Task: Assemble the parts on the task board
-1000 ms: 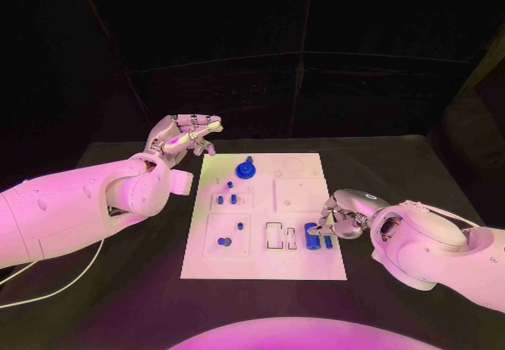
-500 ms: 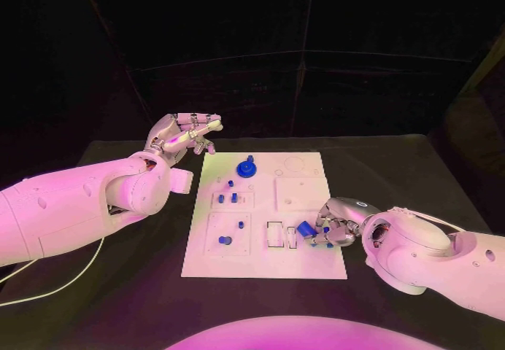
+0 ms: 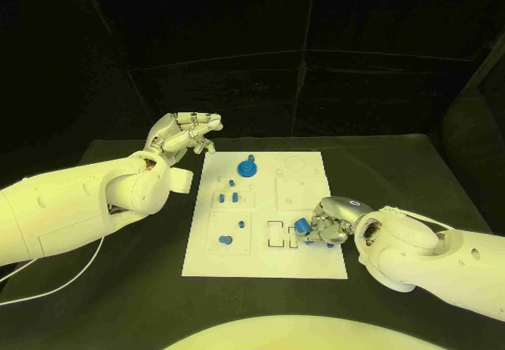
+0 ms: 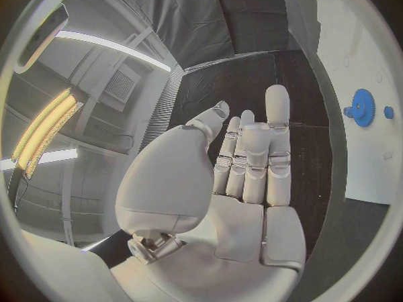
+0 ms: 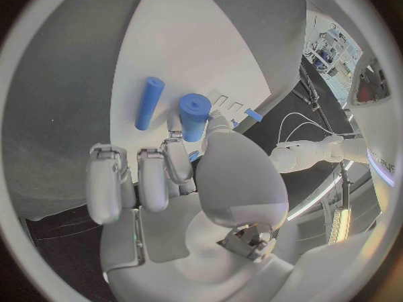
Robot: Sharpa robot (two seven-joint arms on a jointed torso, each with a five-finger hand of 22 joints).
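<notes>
Right hand [image 3: 326, 226] has lifted the thick blue cylinder [image 5: 195, 116] off the task board [image 3: 305, 266], pinching it near the right edge, beside a thinner blue rod [image 5: 150, 103]. Left hand [image 3: 185, 133] hovers empty, fingers loosely spread; no writing is legible.

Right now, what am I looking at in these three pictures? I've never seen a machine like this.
It is a robot with two white arms, each ending in a hand. The square picture comes from a camera on its head, looking down at a black table. The two round pictures come from cameras at its wrists, behind each hand, so the palm looms large.

On the table lies a white task board with small blue parts: a gear near its far end, pegs and a small disc in recesses.

The left hand hangs raised beyond the board's far left corner, fingers apart, holding nothing. The right hand pinches a thick blue cylinder over the board; a thinner blue rod lies beside it.
</notes>
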